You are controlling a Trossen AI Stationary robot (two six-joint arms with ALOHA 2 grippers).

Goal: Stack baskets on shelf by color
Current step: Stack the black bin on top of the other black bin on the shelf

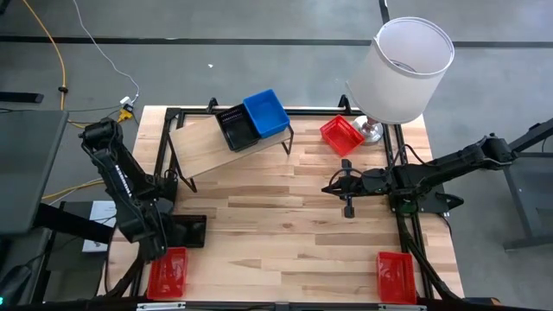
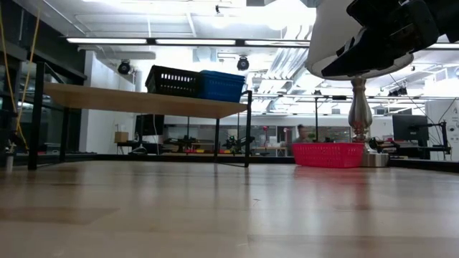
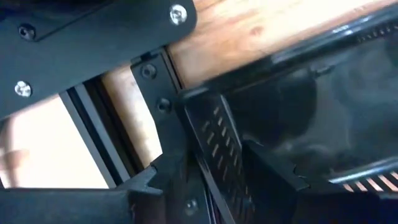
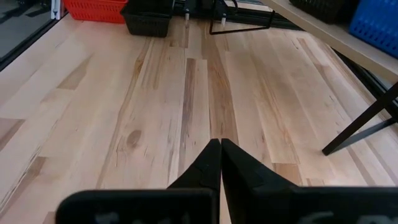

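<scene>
Plastic and light, the black basket (image 1: 188, 231) sat at the counter's (image 1: 285, 225) left edge, the left end effector (image 1: 164, 235) still part open around its thin, stiff rim. The right end effector (image 4: 220, 163) hung pressed together, empty, mid-counter.

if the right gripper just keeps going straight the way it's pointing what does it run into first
Mostly bare tabletop ahead of the shut right gripper. At the far side, probably the black basket beside the left arm, though depth is unclear.

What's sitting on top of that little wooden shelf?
On the shelf sit a black basket and a blue basket, side by side at one end. Their insides are partly hidden.
</scene>
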